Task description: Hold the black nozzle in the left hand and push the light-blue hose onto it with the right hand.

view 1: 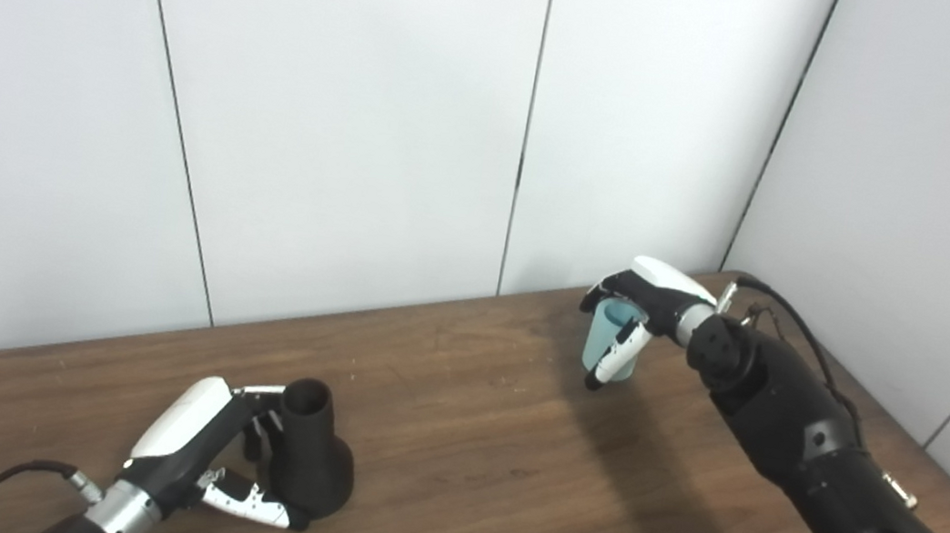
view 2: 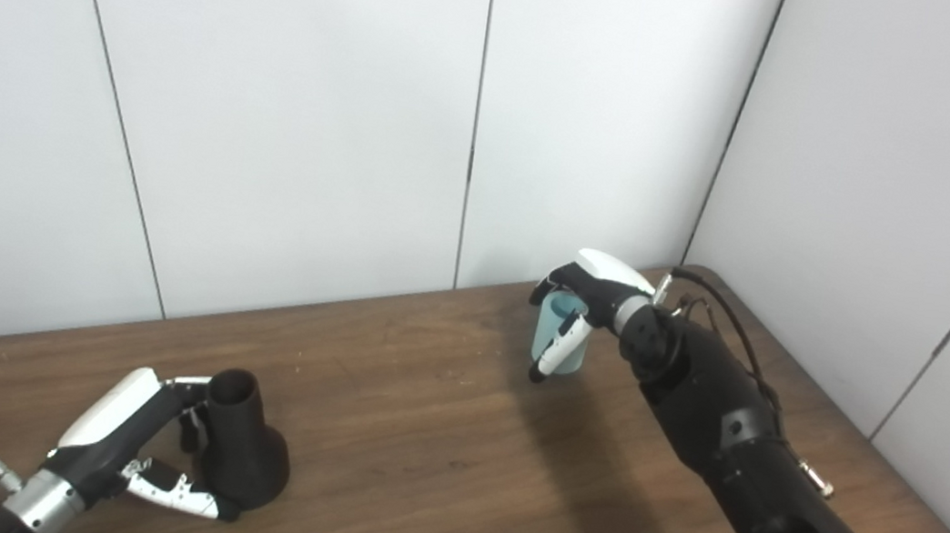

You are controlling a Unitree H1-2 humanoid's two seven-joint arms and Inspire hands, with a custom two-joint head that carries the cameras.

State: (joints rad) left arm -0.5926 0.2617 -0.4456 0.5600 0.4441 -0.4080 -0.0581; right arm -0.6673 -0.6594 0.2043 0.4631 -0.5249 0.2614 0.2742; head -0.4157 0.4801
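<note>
**Nozzle gripped on the desk, right hand closing on the hose well away from it**

The black nozzle [view 1: 310,456] stands upright on the wooden desk [view 1: 469,449], wide base down and open narrow mouth up. The left hand [view 1: 216,453] is wrapped around it from the side nearer the left edge of the desk: its upper fingers [view 1: 261,392] press against the nozzle's neck just under the mouth, and the thumb [view 1: 250,508] lies low against the flared base, so the hand is closed on the nozzle.

Well apart from the nozzle, toward the far right corner of the desk, the right hand [view 1: 639,311] is closing on the light-blue hose [view 1: 612,340]. It shows as a short, pale-blue tube, roughly upright with its open end up. The hand's dark fingers curl over the tube's top rim and a white-tipped finger [view 1: 614,358] lies down its front, as the hand closes on it. Whether the tube's lower end touches the desk cannot be told; a dark shadow falls on the wood below it.

Behind both stands a white panelled wall [view 1: 350,103].
</note>
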